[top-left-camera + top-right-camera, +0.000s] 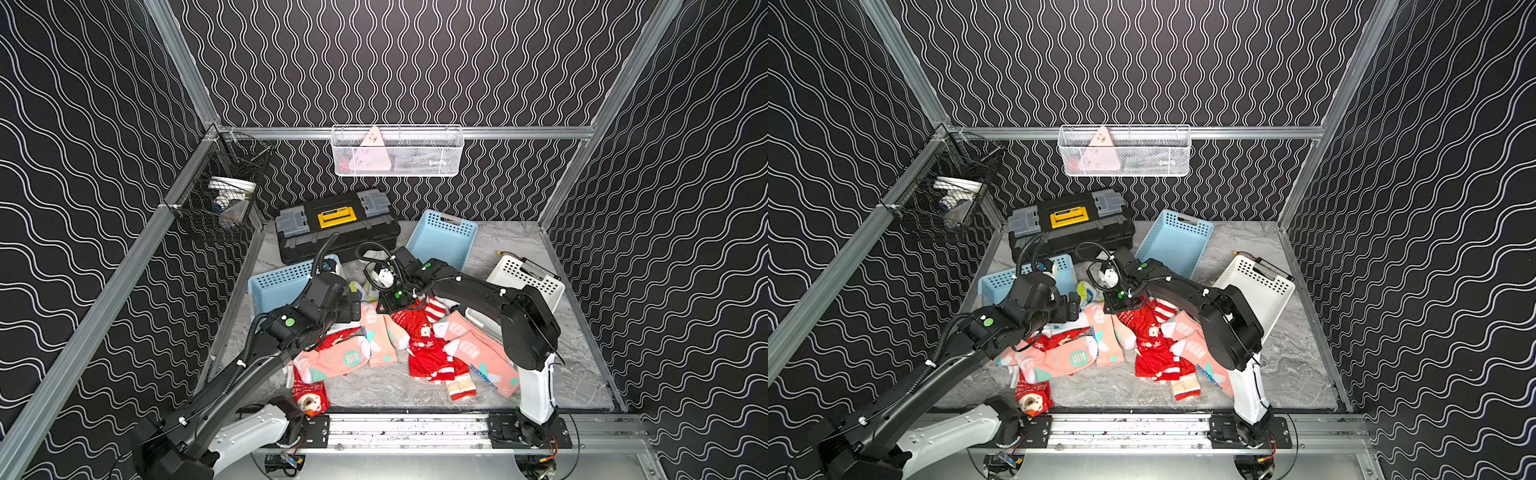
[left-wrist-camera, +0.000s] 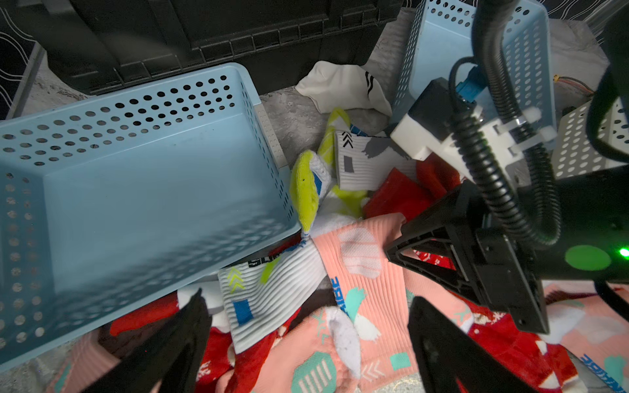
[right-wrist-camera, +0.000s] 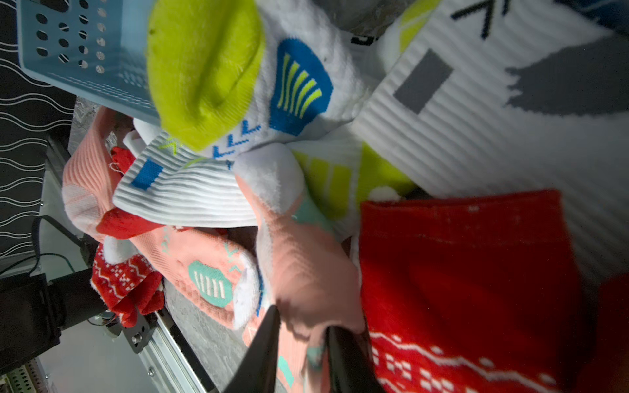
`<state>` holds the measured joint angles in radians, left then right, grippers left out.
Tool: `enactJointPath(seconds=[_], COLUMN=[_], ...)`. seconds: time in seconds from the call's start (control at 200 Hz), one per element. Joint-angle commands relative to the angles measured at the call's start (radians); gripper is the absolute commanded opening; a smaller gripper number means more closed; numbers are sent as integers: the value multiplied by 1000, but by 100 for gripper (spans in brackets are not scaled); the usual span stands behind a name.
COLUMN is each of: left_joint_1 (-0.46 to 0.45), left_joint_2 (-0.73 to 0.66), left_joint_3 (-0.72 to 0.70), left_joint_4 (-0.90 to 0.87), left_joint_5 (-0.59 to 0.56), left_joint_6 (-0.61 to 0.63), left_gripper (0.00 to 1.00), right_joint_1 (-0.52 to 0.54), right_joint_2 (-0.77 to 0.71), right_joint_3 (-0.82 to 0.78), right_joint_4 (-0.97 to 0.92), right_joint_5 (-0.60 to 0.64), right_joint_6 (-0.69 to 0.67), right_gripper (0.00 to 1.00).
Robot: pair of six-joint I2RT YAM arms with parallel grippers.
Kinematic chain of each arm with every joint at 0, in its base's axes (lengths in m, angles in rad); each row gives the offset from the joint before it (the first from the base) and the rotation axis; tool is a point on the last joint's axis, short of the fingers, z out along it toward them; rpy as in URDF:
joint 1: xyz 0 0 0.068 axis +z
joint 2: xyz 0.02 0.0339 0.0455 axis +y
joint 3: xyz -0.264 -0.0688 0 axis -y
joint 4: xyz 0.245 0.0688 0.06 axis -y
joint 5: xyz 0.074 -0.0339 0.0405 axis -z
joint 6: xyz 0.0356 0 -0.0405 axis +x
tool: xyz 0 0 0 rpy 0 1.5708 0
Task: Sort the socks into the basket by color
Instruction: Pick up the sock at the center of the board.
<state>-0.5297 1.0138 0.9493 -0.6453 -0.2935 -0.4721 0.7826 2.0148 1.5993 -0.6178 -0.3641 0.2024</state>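
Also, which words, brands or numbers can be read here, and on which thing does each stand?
No text reads fully.
Blue lettering on a salmon-pink sock: upside down, blurred.
Black letters on a white sock: partly hidden.
Print on the yellow latch of the toolbox: too small.

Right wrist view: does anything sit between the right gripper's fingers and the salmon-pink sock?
Nothing visible does. The right gripper pinches a fold of the salmon-pink sock directly; the red sock lies beside one finger, not between them.
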Motion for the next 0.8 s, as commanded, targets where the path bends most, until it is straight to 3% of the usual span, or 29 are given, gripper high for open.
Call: enactJointPath(seconds=[0.0, 0.06, 0.796], left_joint_1=[0, 0, -1], left_joint_2=[0, -2, -76], left_joint_3=[-4, -4, 14], left_joint_4=[8, 8, -25], left_joint_5=[-23, -24, -30], left_joint_6=[-13, -13, -11], left_gripper=[95, 95, 95], right_joint_1=[2, 2, -32], right_joint_2=[2, -3, -236], right_joint_3=[1, -3, 56], right_joint_4=[10, 10, -126], right_joint_5=[-14, -10, 98], right_joint_6=[12, 11, 46], right_gripper=[12, 0, 0])
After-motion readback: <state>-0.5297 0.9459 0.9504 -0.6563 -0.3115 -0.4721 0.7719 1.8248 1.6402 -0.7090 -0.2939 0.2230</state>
